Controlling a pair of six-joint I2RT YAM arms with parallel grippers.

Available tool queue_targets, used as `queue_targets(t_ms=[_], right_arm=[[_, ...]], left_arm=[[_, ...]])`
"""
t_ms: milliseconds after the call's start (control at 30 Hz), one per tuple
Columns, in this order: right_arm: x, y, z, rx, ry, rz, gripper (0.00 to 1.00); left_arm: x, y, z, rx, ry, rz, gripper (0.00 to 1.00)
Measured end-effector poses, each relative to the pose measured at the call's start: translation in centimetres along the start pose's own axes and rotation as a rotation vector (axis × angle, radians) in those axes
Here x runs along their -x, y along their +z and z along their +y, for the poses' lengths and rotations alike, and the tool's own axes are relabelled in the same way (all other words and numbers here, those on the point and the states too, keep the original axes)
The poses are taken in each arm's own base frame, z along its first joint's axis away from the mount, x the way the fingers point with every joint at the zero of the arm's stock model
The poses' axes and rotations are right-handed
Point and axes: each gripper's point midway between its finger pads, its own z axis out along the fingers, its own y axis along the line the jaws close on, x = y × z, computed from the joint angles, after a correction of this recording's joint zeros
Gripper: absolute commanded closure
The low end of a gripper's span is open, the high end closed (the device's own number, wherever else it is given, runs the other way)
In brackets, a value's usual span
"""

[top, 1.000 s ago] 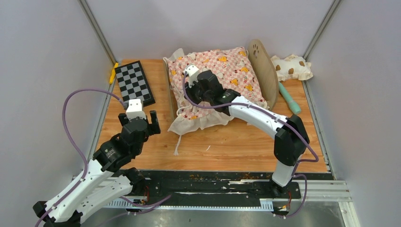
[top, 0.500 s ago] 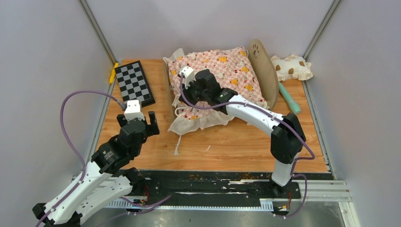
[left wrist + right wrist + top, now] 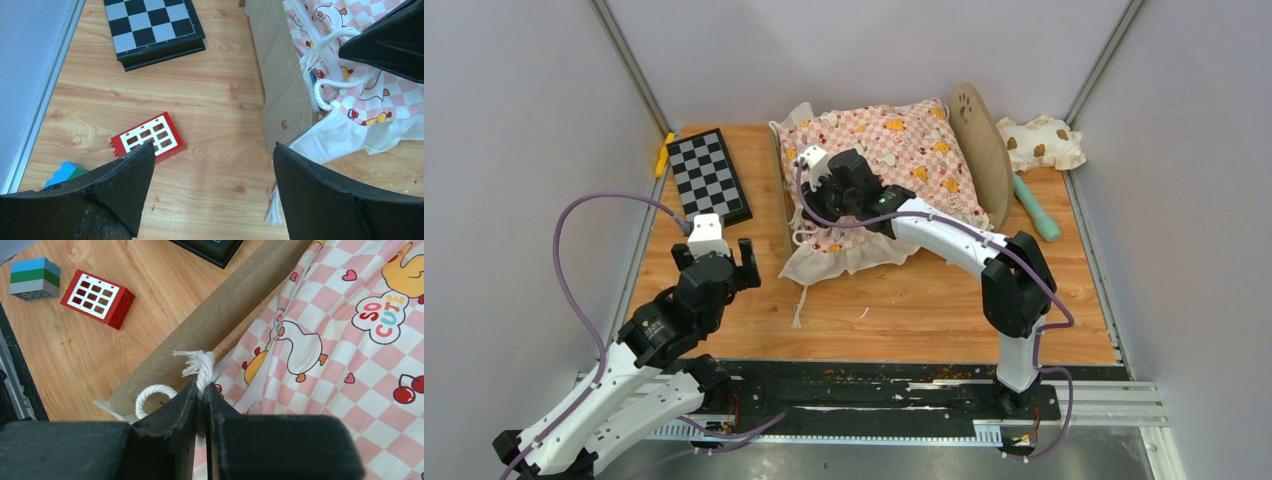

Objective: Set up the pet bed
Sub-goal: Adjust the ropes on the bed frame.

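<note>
Nearest the arm bases, the left tool (image 3: 212, 155) hangs above the bare counter (image 3: 904, 310) with its jaws spread wide and nothing between them. In my judgement it is parked there to stay clear of the work while remaining within reach of the bed's near corner. A red block (image 3: 148, 138) and a blue-and-green block (image 3: 34, 274) lie loose on the counter under and beside it, and neither touches the bed. Farther in, the pet bed (image 3: 277, 75) sits at the middle of the counter's far half, with its light-wood end panel toward the left arm. The pink checkered cushion (image 3: 904, 150) already lies inside the frame and hides the base, and its white ruffle (image 3: 844, 258) spills over the near side onto the counter. The right tool (image 3: 201, 390) is over the cushion's left edge, just beside that end panel. Its jaws are pressed together on the frayed end of a white cord (image 3: 200, 362), which curls into a loop against the wood. The grip so close to the tip suggests the cord is a tie to be drawn or fastened at the panel. I cannot tell whether it passes through the frame. A chessboard (image 3: 709, 177) lies well left of the bed. The paw-print headboard (image 3: 980, 150) stands at the bed's right end. The spotted pillow (image 3: 1042, 142) rests outside the frame in the far right corner, so I judge it not yet placed.
</note>
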Motion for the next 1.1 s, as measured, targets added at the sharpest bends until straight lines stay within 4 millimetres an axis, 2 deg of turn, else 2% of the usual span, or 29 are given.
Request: queue_targets(t_ms=[267,600,800,900,1033,1100], right_arm=[[-0.3,1.9,0.5,0.022,-0.014,0.038,0.87],[-3.1,4.0,1.5,0.042,-0.028,0.139,0.86],[-4.0,4.7,1.0,0.011,-0.037,0.178,0.83],[-4.1,4.9,0.7,-0.006,-0.042,0.185,0.79],[-4.3,5.0,0.5,-0.028,-0.048,0.196,0.63],[-4.3,5.0,0.4,-0.037,-0.051,0.195,0.58]], left_arm=[[-0.1,0.0,0.1,0.001,0.003,0.003,0.06],[-0.6,-0.1,0.3,0.006,0.014,0.014,0.06],[-0.5,-0.1,0.3,0.006,0.013,0.013,0.06],[-0.5,-0.1,0.4,0.005,0.012,0.012,0.06],[-0.5,-0.1,0.4,0.005,0.012,0.012,0.06],[-0.6,-0.2,0.4,0.006,0.014,0.014,0.06]])
